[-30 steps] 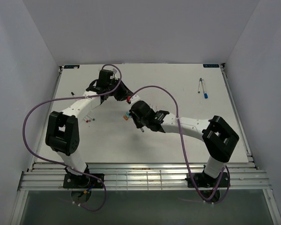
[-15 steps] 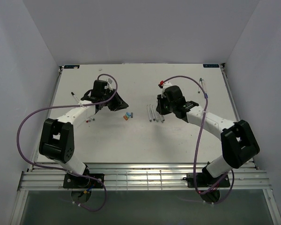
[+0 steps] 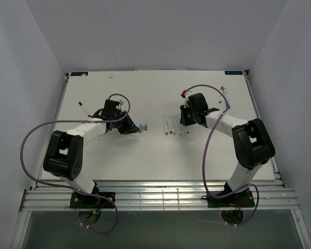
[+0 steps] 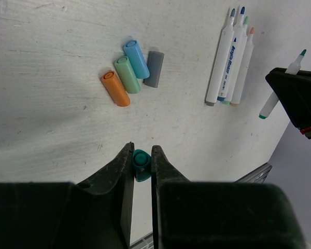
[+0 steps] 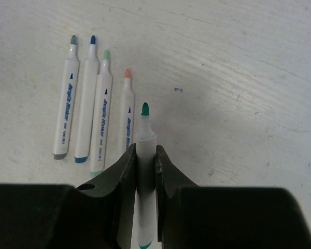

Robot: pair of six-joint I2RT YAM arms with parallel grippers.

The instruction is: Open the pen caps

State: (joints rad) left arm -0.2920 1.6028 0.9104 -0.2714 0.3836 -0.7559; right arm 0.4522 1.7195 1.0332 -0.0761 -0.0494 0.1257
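Teal cap (image 4: 142,166), clamped end-on in the left gripper (image 4: 142,147), is just beside four loose caps (image 4: 127,74) in the middle of the table (image 3: 145,155). Right gripper (image 5: 144,148) pinches a green-tipped pen (image 5: 146,129), tip toward the far edge, beside four uncapped pens (image 5: 86,104). A second ago the grippers met.

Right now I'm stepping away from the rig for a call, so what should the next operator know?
Left pincer: shut on a short teal plastic cap.
Right pincer: shut on a white-barrelled marker pen with a bare green tip.
Table: a row of four uncapped white pens lies beside the right pincer. A cluster of orange, green, blue and grey caps lies ahead of the left pincer.
Done: five pens are uncapped.
Left: set down the held cap and pen. Then check the lone pen at far left and the pens at far right, which are too small to tell if they are capped.
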